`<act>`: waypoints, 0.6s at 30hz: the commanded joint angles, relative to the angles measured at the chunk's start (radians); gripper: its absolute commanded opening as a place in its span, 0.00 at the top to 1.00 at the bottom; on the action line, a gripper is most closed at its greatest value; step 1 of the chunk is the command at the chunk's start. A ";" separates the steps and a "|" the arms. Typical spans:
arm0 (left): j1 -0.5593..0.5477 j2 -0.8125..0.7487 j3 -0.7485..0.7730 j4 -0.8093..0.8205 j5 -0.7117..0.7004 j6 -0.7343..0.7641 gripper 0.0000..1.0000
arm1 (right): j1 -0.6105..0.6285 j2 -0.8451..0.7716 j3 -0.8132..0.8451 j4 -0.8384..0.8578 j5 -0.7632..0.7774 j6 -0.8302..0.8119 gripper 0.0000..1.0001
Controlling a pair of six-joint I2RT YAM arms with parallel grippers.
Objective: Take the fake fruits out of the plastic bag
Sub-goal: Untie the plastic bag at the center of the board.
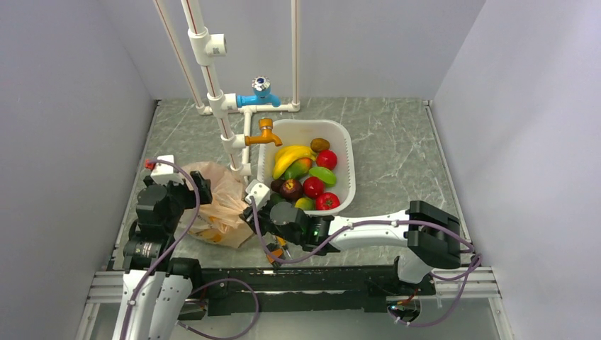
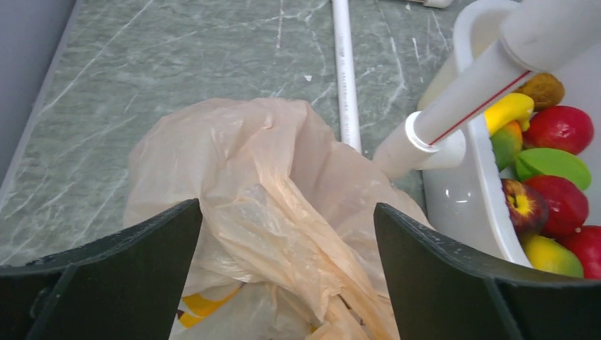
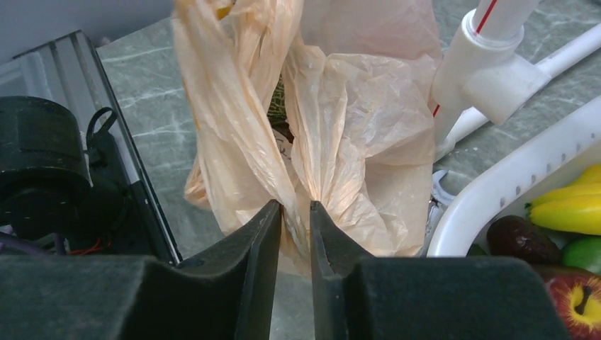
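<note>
The beige-tan plastic bag [image 1: 221, 202] lies crumpled on the table left of the white basin. My right gripper [image 3: 295, 212] is slightly open around a twisted fold of the bag [image 3: 354, 113] at its near right side; in the top view it [image 1: 249, 216] reaches in from the right. My left gripper [image 2: 287, 234] is open, its jaws wide apart on either side of the top of the bag [image 2: 269, 156] without pinching it; in the top view it [image 1: 200, 191] sits at the bag's left edge. The bag's contents are mostly hidden; only a dark greenish patch [image 3: 280, 106] shows through its mouth.
The white basin [image 1: 345, 152] to the right of the bag holds a yellow banana [image 1: 292, 157], red tomatoes, green mangoes and dark fruits. A white pipe frame with an orange tap [image 1: 264, 133] and a blue tap [image 1: 261, 92] stands right behind the bag. Grey walls close in on both sides.
</note>
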 commanded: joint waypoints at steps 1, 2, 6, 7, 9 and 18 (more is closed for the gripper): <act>-0.089 0.000 0.014 0.005 -0.066 0.016 0.01 | -0.004 -0.013 0.052 0.009 -0.004 -0.024 0.69; -0.107 0.007 0.018 -0.005 -0.080 0.015 0.01 | -0.004 -0.013 0.057 0.005 -0.010 -0.040 0.63; -0.163 0.089 0.041 -0.059 -0.162 0.002 0.10 | -0.004 -0.006 0.100 -0.022 -0.058 -0.102 0.36; -0.166 0.120 0.053 -0.077 -0.180 -0.001 0.16 | -0.003 -0.004 0.107 -0.018 -0.083 -0.117 0.29; -0.166 0.166 0.079 -0.108 -0.208 -0.006 0.30 | -0.004 0.004 0.120 -0.010 -0.141 -0.142 0.17; -0.166 0.096 0.055 -0.094 -0.260 -0.024 0.97 | -0.004 0.114 0.250 -0.005 -0.267 -0.179 0.09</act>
